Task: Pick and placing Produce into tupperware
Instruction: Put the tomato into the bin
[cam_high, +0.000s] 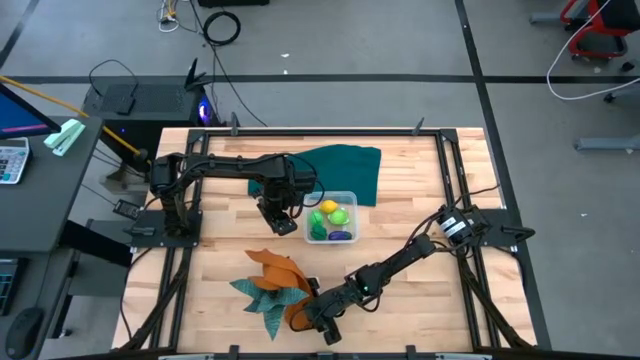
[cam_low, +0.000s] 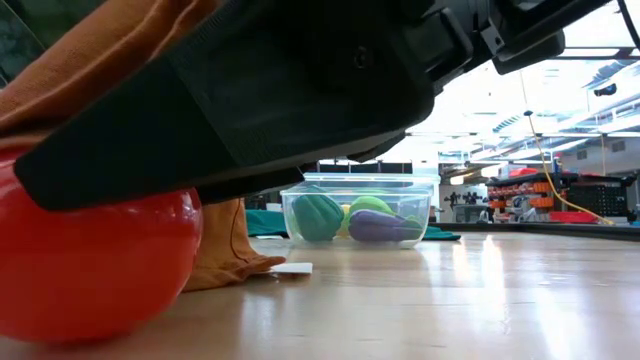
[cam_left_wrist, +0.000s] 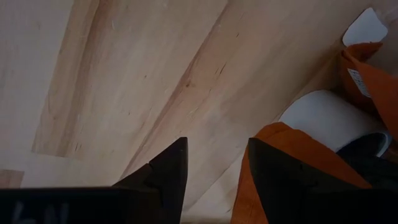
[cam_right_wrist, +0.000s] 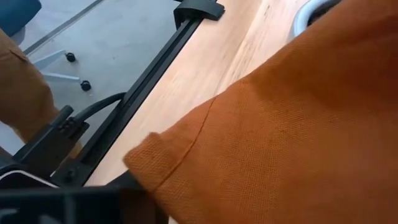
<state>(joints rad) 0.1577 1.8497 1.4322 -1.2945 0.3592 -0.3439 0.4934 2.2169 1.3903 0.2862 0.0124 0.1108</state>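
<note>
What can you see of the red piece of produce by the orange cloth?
The red toy fruit looks round, smooth and glossy, like plastic. It rests on the wooden table close to the low camera, with a dark part of the right gripper pressing on its top and the orange cloth just behind it. The high view hides it.

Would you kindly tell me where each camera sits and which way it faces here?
High view: overhead, straight down on both arms, the clear plastic tub of toy produce.
Low view: table height, level across; a red toy ball under a dark arm part, the same tub beyond.
Left wrist view: past two dark fingers at wooden table.
Right wrist view: half filled by orange cloth, shared with the high view.
</note>
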